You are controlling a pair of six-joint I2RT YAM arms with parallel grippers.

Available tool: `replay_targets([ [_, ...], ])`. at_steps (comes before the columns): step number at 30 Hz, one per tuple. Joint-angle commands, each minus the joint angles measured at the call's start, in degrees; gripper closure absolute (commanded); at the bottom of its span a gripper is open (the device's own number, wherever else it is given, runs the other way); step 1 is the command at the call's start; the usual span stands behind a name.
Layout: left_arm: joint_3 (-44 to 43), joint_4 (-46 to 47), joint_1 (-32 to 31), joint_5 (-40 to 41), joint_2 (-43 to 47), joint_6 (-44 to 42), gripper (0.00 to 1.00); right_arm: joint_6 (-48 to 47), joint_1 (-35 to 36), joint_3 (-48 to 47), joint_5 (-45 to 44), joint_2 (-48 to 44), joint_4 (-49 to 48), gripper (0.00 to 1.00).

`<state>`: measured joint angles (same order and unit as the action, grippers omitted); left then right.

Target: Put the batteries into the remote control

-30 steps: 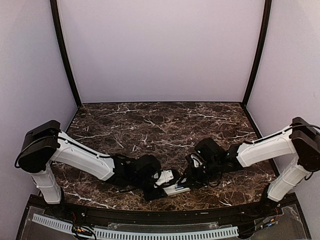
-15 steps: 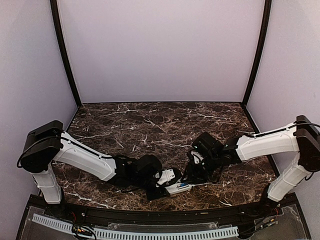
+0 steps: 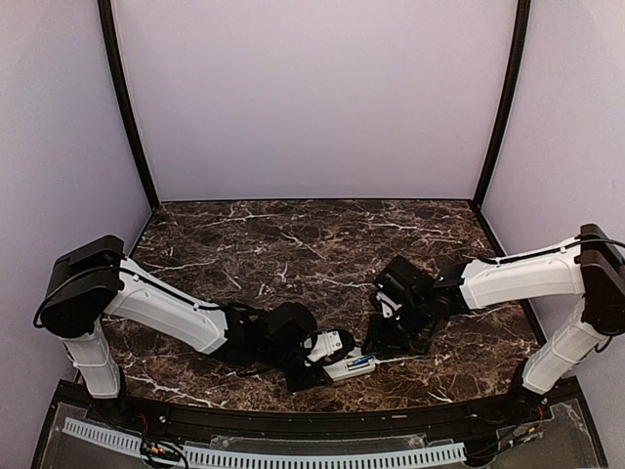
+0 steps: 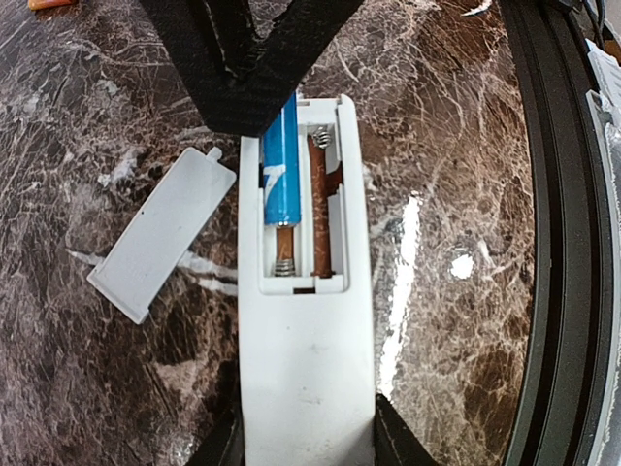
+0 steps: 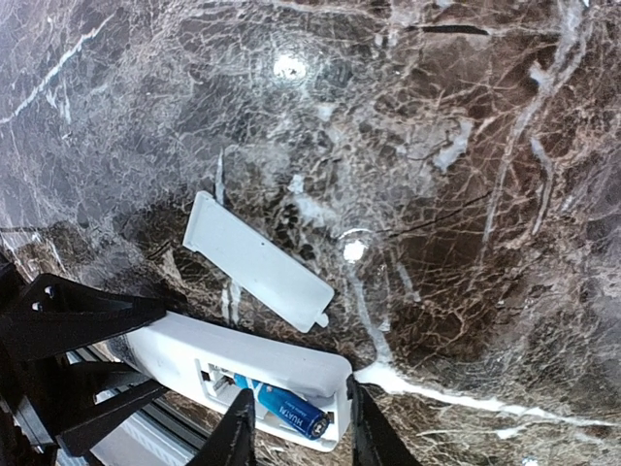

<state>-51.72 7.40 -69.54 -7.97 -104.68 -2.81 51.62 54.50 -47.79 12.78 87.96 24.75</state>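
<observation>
Left arm [image 3: 166, 313]: runs low from its base at 8 o'clock on the table [image 3: 293, 234], forearm nearly flat, wrist ending near 6 o'clock by the near edge.

Left gripper [image 4: 309, 437]: clenched on the remote control [image 4: 306, 330], one black finger pressed to each long side of its tail end.

Orange sliver [image 4: 49, 4]: at 11 o'clock in the left wrist view, cut by the frame. Too little shows to name it.

Cover [image 4: 160, 233]: thin white plastic rectangle with a small tab at one end. It lies flat on the marble at 9 o'clock of the remote, tilted, not touching it.

Remote control: smooth white plastic bar, back side up, rectangular recess showing. It sits at 6 o'clock on the table, between the two wrists.

Blue battery [image 4: 281, 170]: glossy cylinder in the recess's 9 o'clock channel, a coil spring below it. The 3 o'clock channel shows a copper-brown strip and another spring.

Right gripper [image 5: 298, 393]: black fingers angled down over the battery's far end, jaws partly apart. I cannot tell whether they pinch it.

Right arm [image 3: 518, 278]: reaches in from 4 o'clock, white forearm level, wrist bent downward.

Table: dark brown marble, white-veined, glossy.
</observation>
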Motion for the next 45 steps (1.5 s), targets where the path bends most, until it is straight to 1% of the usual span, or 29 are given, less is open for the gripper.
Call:
replay_targets([
  [1, 0.45, -6.08, -0.42, -1.97, -2.53, -0.09, 1.0, -0.9, 0.58, -1.69, -1.86, 0.21, 2.53, 0.72],
  [11, 0.14, -6.44, -0.42, -1.86, -2.94, 0.0, 1.0, -2.07, 1.12, -3.75, -3.21, -0.69, 6.22, 0.71],
  [17, 0.06, -6.54, -0.42, -1.79, -3.05, 0.0, 1.0, -2.33, 1.03, -4.51, -3.79, -2.59, 8.95, 0.69],
  [20, -0.1, -6.69, -0.42, -1.76, -3.14, 0.0, 1.0, -2.18, 0.78, -3.82, -3.92, -3.67, 9.48, 0.72],
  [24, -0.22, -6.94, -0.42, -1.71, -3.2, -0.05, 1.0, -1.7, 0.69, -2.25, -1.9, -3.63, 8.3, 0.81],
  [26, -0.34, -7.02, -0.42, -1.67, -3.36, -0.09, 1.0, -1.78, 0.57, -1.73, -1.48, -3.07, 7.52, 0.83],
  [32, -0.48, -7.05, -0.42, -1.77, -3.4, -0.17, 1.0, -2.31, 0.37, -1.66, -1.17, -1.79, 6.65, 0.83],
  [40, -0.78, -7.05, -0.42, -1.68, -3.71, -0.22, 1.0, -2.26, 0.0, -0.47, -0.87, -3.36, 6.1, 0.81],
  [45, -1.08, -9.01, -0.42, -0.93, -4.01, -0.63, 1.0, -2.81, -0.18, -0.42, -0.91, -3.59, 5.83, 0.8],
])
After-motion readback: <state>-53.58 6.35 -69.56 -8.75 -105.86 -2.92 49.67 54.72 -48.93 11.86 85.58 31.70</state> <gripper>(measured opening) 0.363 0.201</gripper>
